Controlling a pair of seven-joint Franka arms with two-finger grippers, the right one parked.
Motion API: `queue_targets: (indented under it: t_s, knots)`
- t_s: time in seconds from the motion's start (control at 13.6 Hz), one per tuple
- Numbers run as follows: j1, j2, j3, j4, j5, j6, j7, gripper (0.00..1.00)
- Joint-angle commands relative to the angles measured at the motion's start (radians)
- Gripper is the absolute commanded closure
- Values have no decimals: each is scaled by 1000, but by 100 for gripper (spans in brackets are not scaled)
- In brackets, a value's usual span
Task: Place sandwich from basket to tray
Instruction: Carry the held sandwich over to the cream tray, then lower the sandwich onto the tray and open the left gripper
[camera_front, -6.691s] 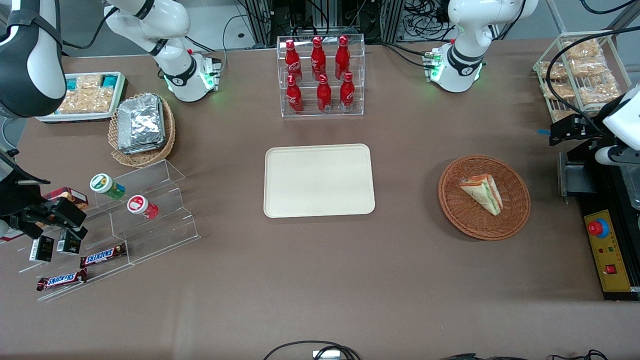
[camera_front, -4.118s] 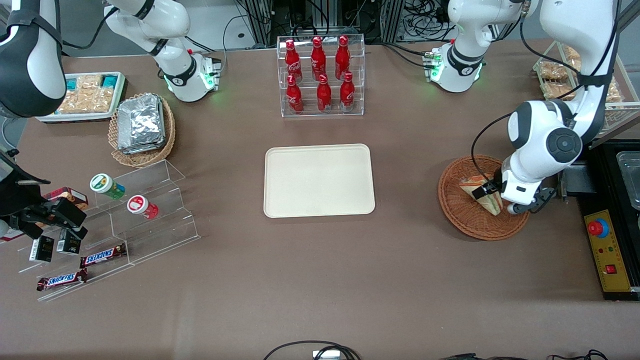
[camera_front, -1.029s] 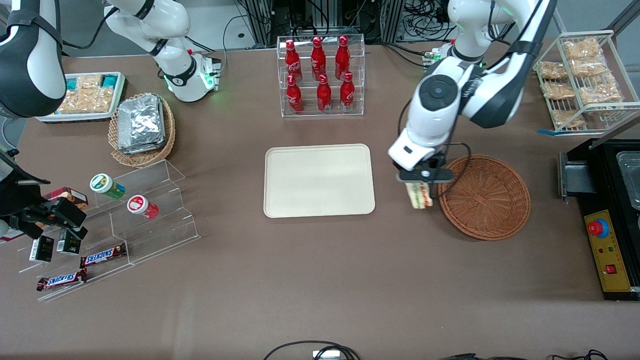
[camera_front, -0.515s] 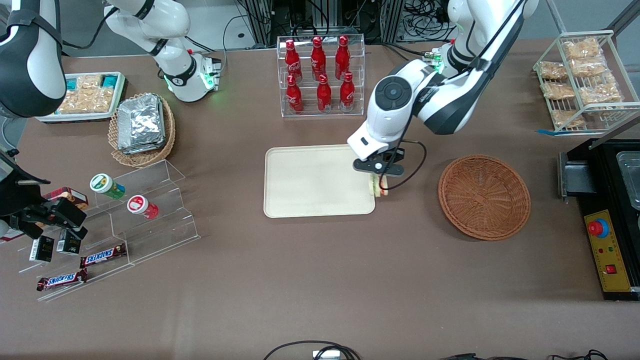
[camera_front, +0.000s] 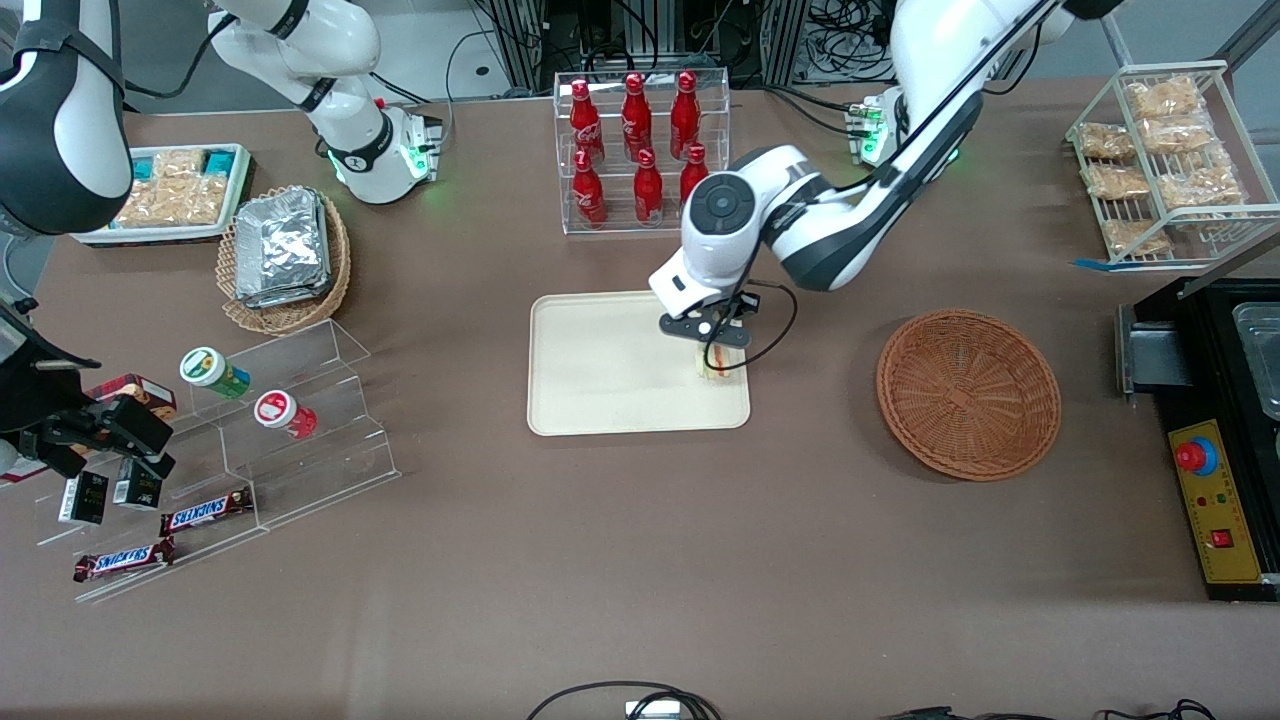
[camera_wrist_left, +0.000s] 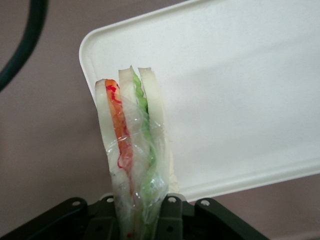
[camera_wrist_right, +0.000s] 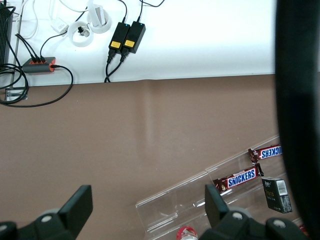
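Hanging point-down in the grip of the left arm's end effector (camera_front: 712, 345), the sandwich (camera_front: 716, 361) sits above the tray (camera_front: 600, 370), over the end of the tray toward the working arm. In the wrist view the sandwich (camera_wrist_left: 132, 150) stands on edge, its three pale bread slices with orange-red and green filling under clear wrap, and the black fingers (camera_wrist_left: 172, 215) of the end effector (camera_wrist_left: 137, 220) pinch it from both sides at its base. Whether it touches the tray surface (camera_wrist_left: 240, 90) cannot be told. The reddish-brown wicker basket (camera_front: 968, 394) lies on the brown desk (camera_front: 640, 560) well apart from the tray, toward the working arm's end, with nothing in it. Farther from the front camera than the tray stands a clear rack of red bottles (camera_front: 640, 150). Toward the parked arm's end lie a tan basket of foil packets (camera_front: 284, 250) and clear stepped shelves (camera_front: 290, 420) with Snickers bars (camera_front: 205, 514).
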Motion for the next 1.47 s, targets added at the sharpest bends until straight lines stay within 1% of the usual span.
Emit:
queue_targets:
  t_s: [0.0, 0.15, 0.37, 0.44, 0.59, 0.81, 0.88, 0.96, 1.03, 1.1, 1.18, 1.25, 1.4]
  knots:
    - [-34, 89, 5, 37, 80, 29, -78, 92]
    - [-43, 122, 7, 38, 105, 49, -85, 92]
    - [-49, 153, 7, 38, 172, 55, -132, 88]
    - [-51, 158, 7, 38, 180, 55, -143, 86]
    - [-66, 164, 15, 38, 182, 55, -145, 77]
    - [-68, 179, 19, 38, 183, 60, -145, 68]
    - [-68, 182, 19, 38, 186, 60, -145, 67]
    - [-71, 188, 19, 37, 211, 60, -146, 62]
    - [-72, 195, 19, 37, 223, 60, -152, 51]
    - [-74, 201, 19, 38, 225, 60, -154, 38]
    - [-74, 201, 19, 38, 235, 60, -155, 19]
    - [-72, 199, 19, 38, 240, 58, -155, 3]
    - [-69, 193, 19, 43, 239, 54, -155, 1]
